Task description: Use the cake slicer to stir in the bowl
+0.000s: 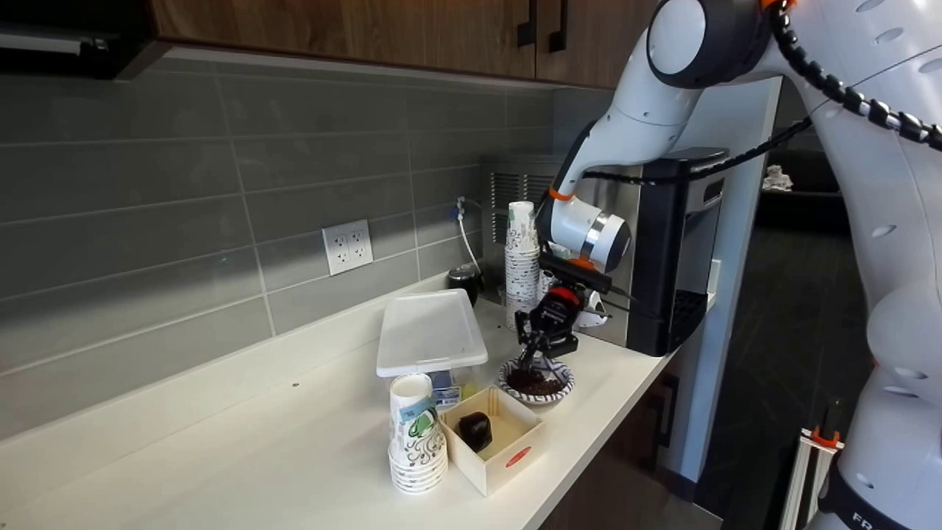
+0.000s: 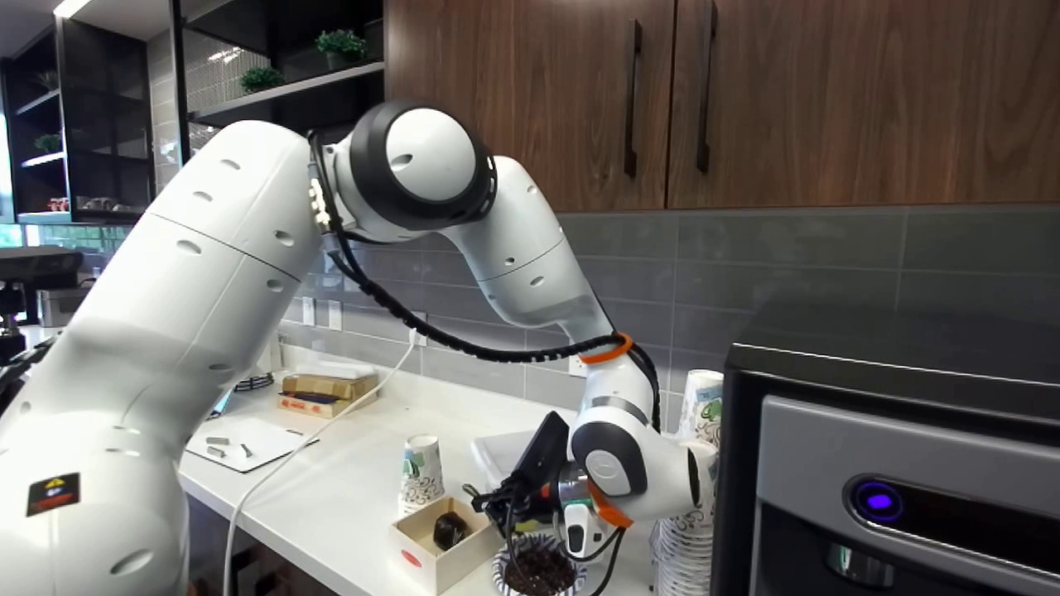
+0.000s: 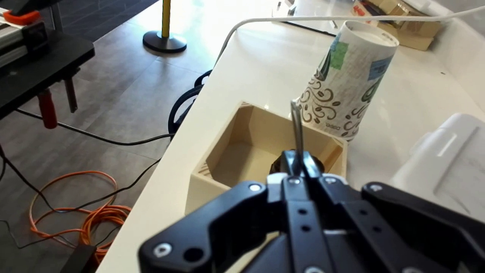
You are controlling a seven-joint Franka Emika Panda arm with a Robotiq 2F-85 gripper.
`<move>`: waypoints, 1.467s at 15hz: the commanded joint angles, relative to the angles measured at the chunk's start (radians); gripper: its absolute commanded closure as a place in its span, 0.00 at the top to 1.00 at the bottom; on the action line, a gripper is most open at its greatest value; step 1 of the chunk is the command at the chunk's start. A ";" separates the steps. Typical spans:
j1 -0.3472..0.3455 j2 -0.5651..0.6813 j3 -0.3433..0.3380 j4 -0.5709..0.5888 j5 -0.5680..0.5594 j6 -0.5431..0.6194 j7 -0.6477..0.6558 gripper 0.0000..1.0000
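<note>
The bowl (image 1: 541,400) stands on the counter, with a blue-white patterned rim and dark brown loose contents (image 1: 543,386). It also shows low in an exterior view (image 2: 500,571). My gripper (image 1: 527,359) is over the far part of the bowl, tilted down with its fingertips close to the contents. In the wrist view the fingers (image 3: 301,163) are closed together on a thin metal handle, that of the cake slicer (image 3: 297,131), which sticks up past the fingertips. The slicer's other end is hidden, so I cannot tell whether it touches the contents. The bowl is out of the wrist view.
A light wooden box (image 1: 515,462) holding a dark round object (image 1: 475,431) stands beside the bowl. A short cup stack (image 1: 416,442) and a white-lidded plastic container (image 1: 430,331) stand near it. Tall cup stacks (image 1: 521,272) and a dispenser machine (image 1: 651,250) stand behind the gripper.
</note>
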 commanded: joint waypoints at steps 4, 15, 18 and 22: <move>0.000 -0.002 0.035 -0.022 0.097 -0.008 -0.092 0.01; -0.003 -0.008 0.033 -0.072 0.088 -0.195 -0.098 0.01; -0.004 -0.013 0.005 -0.102 0.090 -0.207 -0.074 0.01; -0.016 -0.020 -0.040 -0.135 0.090 -0.190 -0.066 0.01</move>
